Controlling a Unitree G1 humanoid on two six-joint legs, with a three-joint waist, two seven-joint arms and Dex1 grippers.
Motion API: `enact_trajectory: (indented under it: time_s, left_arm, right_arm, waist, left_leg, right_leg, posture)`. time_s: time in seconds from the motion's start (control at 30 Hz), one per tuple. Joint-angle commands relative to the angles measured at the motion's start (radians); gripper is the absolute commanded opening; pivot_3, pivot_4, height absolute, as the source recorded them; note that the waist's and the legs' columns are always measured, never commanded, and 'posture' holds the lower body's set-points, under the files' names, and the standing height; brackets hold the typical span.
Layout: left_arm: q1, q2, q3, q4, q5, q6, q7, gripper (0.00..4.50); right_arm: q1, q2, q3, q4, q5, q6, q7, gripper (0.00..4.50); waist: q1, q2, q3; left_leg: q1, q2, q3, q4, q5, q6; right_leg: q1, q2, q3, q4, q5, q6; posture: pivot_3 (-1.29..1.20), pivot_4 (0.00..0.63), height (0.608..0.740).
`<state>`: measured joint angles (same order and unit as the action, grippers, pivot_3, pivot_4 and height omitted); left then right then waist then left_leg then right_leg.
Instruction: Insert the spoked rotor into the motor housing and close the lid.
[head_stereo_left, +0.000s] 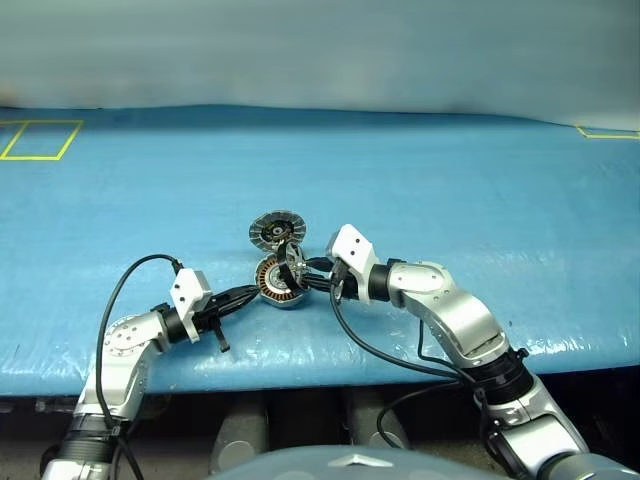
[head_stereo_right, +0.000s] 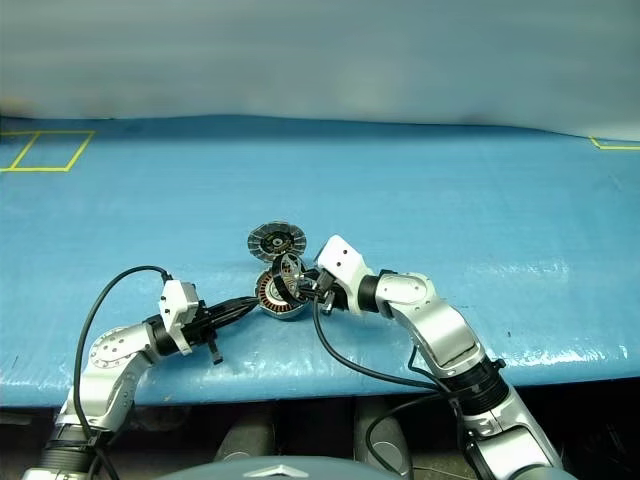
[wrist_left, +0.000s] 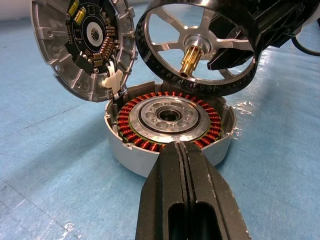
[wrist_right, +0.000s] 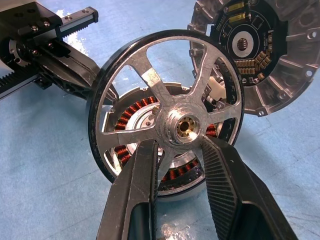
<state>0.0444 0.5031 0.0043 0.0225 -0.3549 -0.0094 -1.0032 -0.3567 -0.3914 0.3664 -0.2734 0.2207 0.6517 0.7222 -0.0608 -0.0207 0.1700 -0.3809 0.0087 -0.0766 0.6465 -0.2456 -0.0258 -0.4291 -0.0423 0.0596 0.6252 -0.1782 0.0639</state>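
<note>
Near the blue table's (head_stereo_left: 480, 190) front edge, the right gripper (wrist_right: 180, 150) opens around the black-rimmed, silver-spoked rotor (wrist_right: 167, 107) tilted above the round silver copper-wound housing (wrist_left: 167, 127), so its brass shaft could miss the centre bore and jam, while the left gripper (wrist_left: 182, 150), fingers pressed together, steadies the housing wall.

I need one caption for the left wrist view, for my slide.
Right gripper opens around the spoked rotor tilted above the open motor housing; lid raised.

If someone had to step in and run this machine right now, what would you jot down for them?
Left gripper: shut, empty, pressed against the housing's near rim, steadying it.
Right gripper: opening around the rotor at its hub, with it tilted just above the housing.
Housing sits on the blue table; its lid is swung open behind it.
Done: rotor picked up and brought over the housing.
Left: level the rotor, seat it in the housing, let go, then close the lid.
</note>
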Motion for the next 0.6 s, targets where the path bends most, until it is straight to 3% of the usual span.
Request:
enact_trajectory:
  time_s: [0.03, 0.13, 0.57, 0.6]
  left_arm:
    - [0.009, 0.008, 0.014, -0.010, 0.001, -0.012, 0.004, 0.00]
    - [0.017, 0.008, 0.019, -0.012, 0.000, -0.013, 0.007, 0.00]
    - [0.025, 0.008, 0.022, -0.010, -0.001, -0.017, 0.013, 0.00]
    - [0.024, 0.008, 0.022, -0.010, 0.000, -0.017, 0.014, 0.00]
  right_arm:
    - [-0.014, -0.005, -0.002, 0.003, -0.017, -0.021, -0.002, 1.91]
    - [-0.019, 0.005, -0.008, 0.010, -0.030, -0.032, -0.016, 2.90]
    - [-0.020, 0.033, -0.041, 0.009, -0.001, -0.025, -0.011, 2.90]
    - [-0.020, 0.038, -0.046, 0.013, 0.003, -0.024, -0.013, 2.72]
  waist:
    - [0.000, 0.000, 0.000]
    - [0.000, 0.000, 0.000]
    - [0.000, 0.000, 0.000]
    - [0.000, 0.000, 0.000]
  left_leg:
    - [0.000, 0.000, 0.000, 0.000, 0.000, 0.000]
    - [0.000, 0.000, 0.000, 0.000, 0.000, 0.000]
    - [0.000, 0.000, 0.000, 0.000, 0.000, 0.000]
    - [0.000, 0.000, 0.000, 0.000, 0.000, 0.000]
  right_leg:
    - [0.000, 0.000, 0.000, 0.000, 0.000, 0.000]
    - [0.000, 0.000, 0.000, 0.000, 0.000, 0.000]
    - [0.000, 0.000, 0.000, 0.000, 0.000, 0.000]
    - [0.000, 0.000, 0.000, 0.000, 0.000, 0.000]
  posture:
    - [0.00, 0.150, 0.740]
    - [0.00, 0.150, 0.740]
    - [0.00, 0.150, 0.740]
    - [0.00, 0.150, 0.740]
